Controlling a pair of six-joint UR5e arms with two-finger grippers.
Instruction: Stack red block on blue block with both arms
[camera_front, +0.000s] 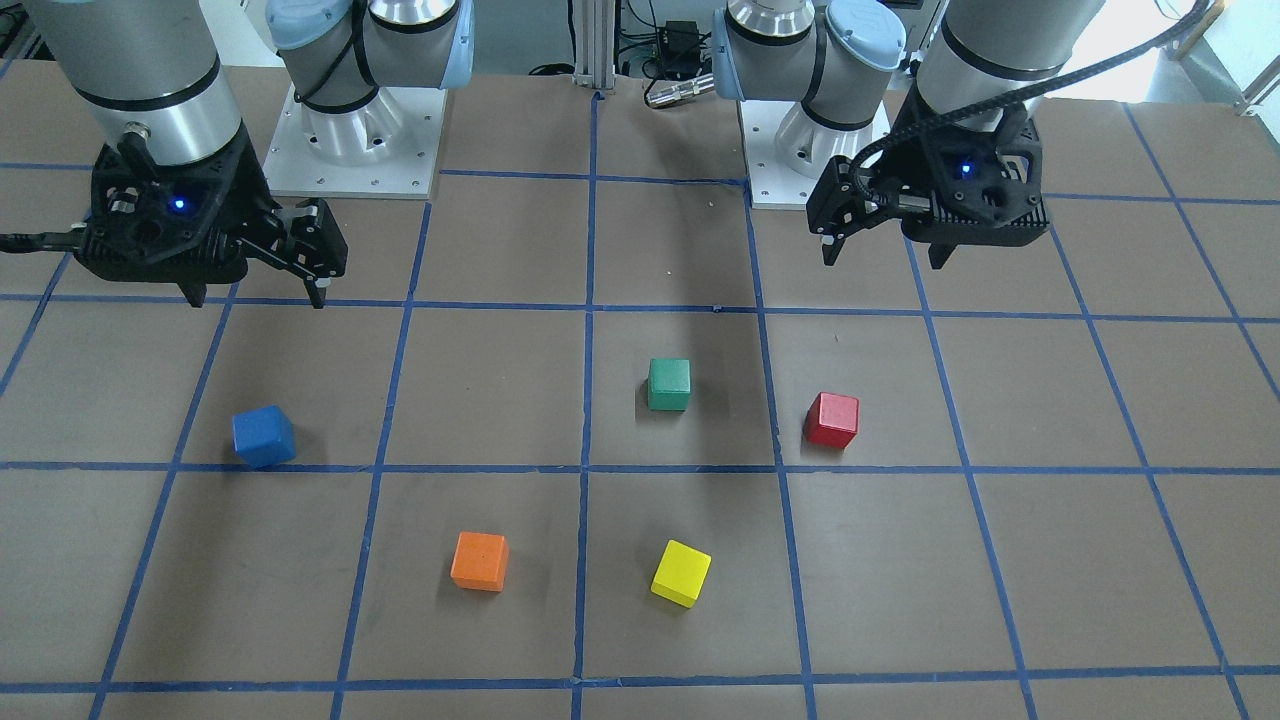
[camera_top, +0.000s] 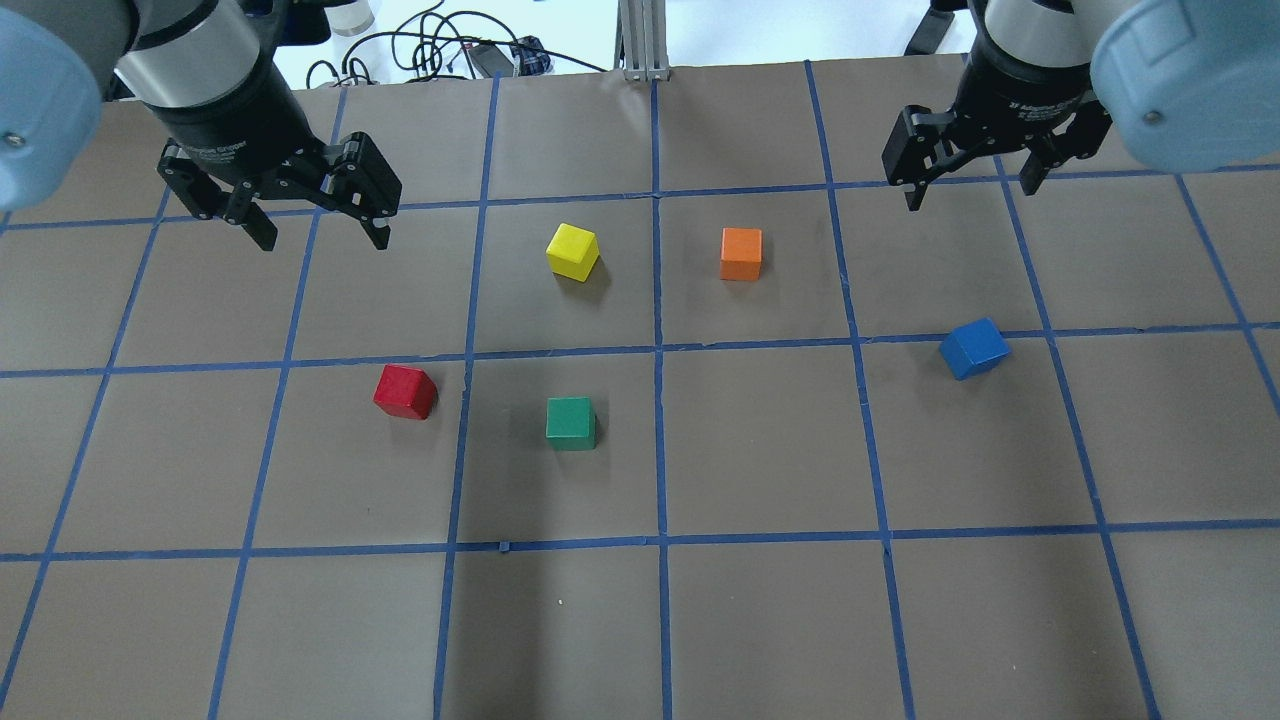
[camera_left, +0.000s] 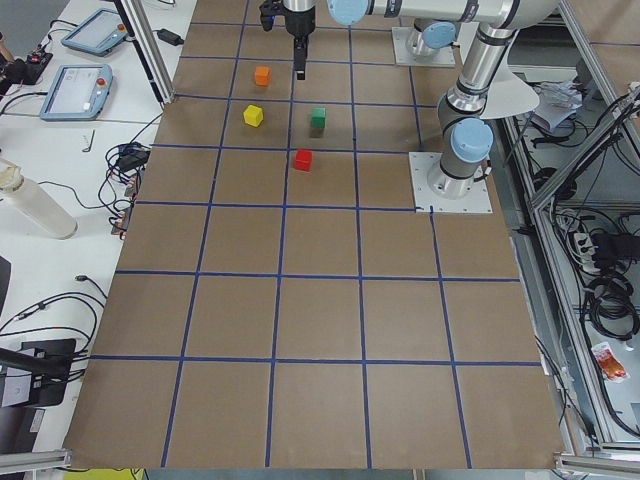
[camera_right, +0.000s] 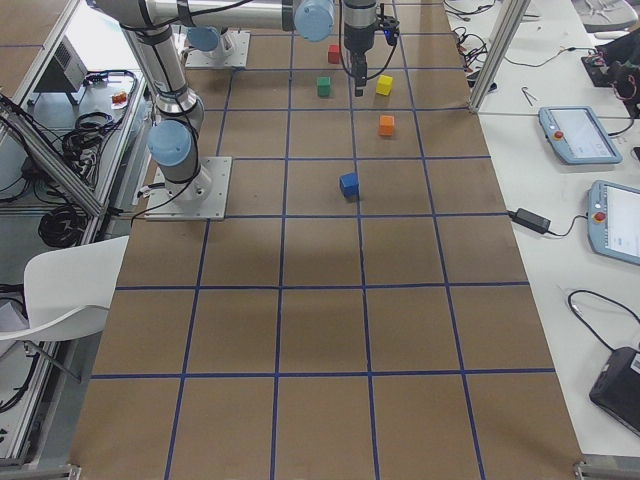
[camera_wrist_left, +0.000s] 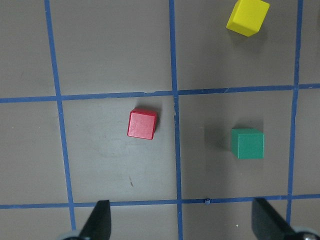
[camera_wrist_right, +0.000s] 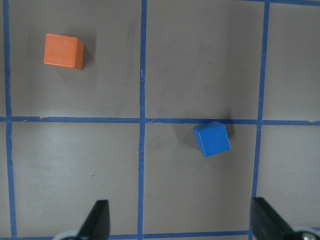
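Overhead exterior shows the left gripper (camera_top: 323, 238) and right gripper (camera_top: 970, 195) spread wide, both empty. The red block (camera_top: 405, 391), at the left gripper's five o'clock, looks light, rigid and matte, so I'd pinch it across two opposite flat faces.

Brown table (camera_top: 760, 450) gridded with blue tape (camera_top: 658, 300), white bench (camera_left: 50, 140) alongside, white chair (camera_right: 65, 295) nearby.

Overhead view, 12 o'clock = away from robot. Red block (camera_top: 405, 391): bare table (camera_top: 760, 460) all round. The nearest thing is the green block (camera_top: 571, 422) at 3–4 o'clock, with a clear gap; the yellow block (camera_top: 573, 251) at 1–2 is well apart. Blue block (camera_top: 973, 348): clear on every side, orange block (camera_top: 741, 253) far off at 10. A straight red-to-blue line is bare, with green just beside it on the 6 side. Left gripper (camera_top: 323, 240) and right gripper (camera_top: 970, 195) hang over bare table.
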